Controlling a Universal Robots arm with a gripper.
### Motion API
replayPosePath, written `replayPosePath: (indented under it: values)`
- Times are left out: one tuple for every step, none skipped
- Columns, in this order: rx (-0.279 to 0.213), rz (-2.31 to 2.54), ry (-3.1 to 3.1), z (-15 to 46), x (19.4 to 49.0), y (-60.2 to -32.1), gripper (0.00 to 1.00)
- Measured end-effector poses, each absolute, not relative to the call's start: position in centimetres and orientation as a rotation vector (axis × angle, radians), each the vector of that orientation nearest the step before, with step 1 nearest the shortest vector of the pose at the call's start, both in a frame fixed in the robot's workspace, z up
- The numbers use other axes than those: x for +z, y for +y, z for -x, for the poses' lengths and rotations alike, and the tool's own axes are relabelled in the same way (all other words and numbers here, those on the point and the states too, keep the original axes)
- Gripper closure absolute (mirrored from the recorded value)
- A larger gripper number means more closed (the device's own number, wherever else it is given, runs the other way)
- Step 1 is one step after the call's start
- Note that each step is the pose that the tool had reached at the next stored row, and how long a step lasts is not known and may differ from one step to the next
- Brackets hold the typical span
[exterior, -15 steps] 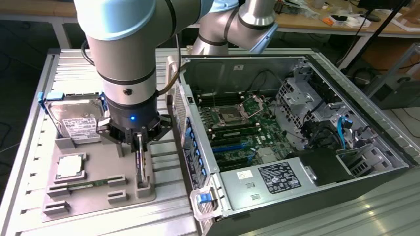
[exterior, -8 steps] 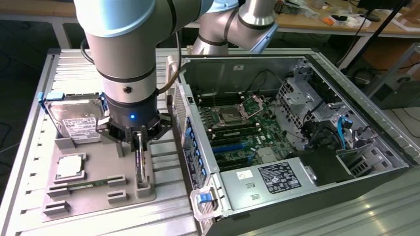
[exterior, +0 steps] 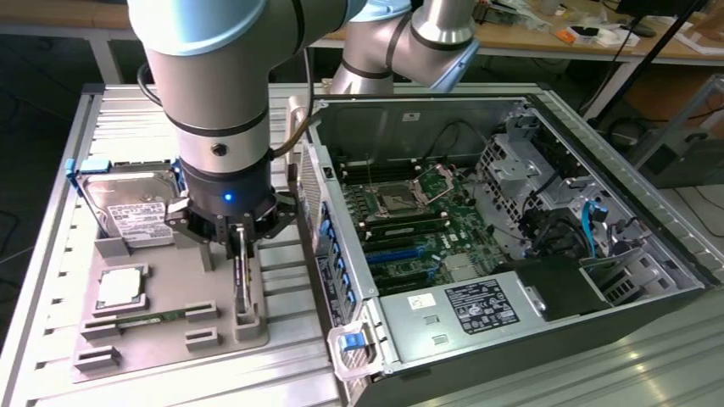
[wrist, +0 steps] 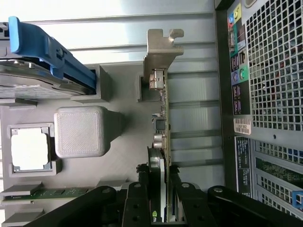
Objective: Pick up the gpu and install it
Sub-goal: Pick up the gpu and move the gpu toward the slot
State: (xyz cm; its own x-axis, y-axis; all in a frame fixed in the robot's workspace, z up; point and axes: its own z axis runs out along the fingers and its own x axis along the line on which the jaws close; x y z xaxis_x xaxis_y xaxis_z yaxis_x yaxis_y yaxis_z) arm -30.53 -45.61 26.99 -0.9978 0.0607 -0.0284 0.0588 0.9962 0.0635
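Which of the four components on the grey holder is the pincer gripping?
The gpu, standing on edge nearest the computer case; the hard drive, CPU and memory stick lie apart from it.

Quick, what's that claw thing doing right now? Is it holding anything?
Gripper: closed on the gpu, with one finger on each side of the card. The card stands on edge at the grey tray.

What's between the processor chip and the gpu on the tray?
A grey square block stands between the processor chip and the gpu, in the wrist view.
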Motion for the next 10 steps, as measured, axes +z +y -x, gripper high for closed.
replayPosePath:
  values:
    - [0.098, -0.093, 3.108, 30.53, 27.02, -45.61, 0.73]
    - [0.097, -0.093, 3.108, 30.53, 27.08, -45.61, 0.73]
    - [0.097, -0.093, 3.109, 30.53, 27.14, -45.61, 0.73]
    - [0.097, -0.093, 3.109, 30.53, 27.20, -45.61, 0.73]
    - [0.097, -0.093, 3.108, 30.53, 27.24, -45.61, 0.73]
    - [0.097, -0.093, 3.108, 30.53, 27.30, -45.61, 0.73]
    - [0.098, -0.093, 3.108, 30.53, 27.34, -45.61, 0.73]
    - [0.097, -0.093, 3.108, 30.53, 27.40, -45.61, 0.73]
    - [0.097, -0.093, 3.108, 30.53, 27.45, -45.61, 0.73]
    - [0.097, -0.093, 3.108, 30.53, 27.51, -45.61, 0.73]
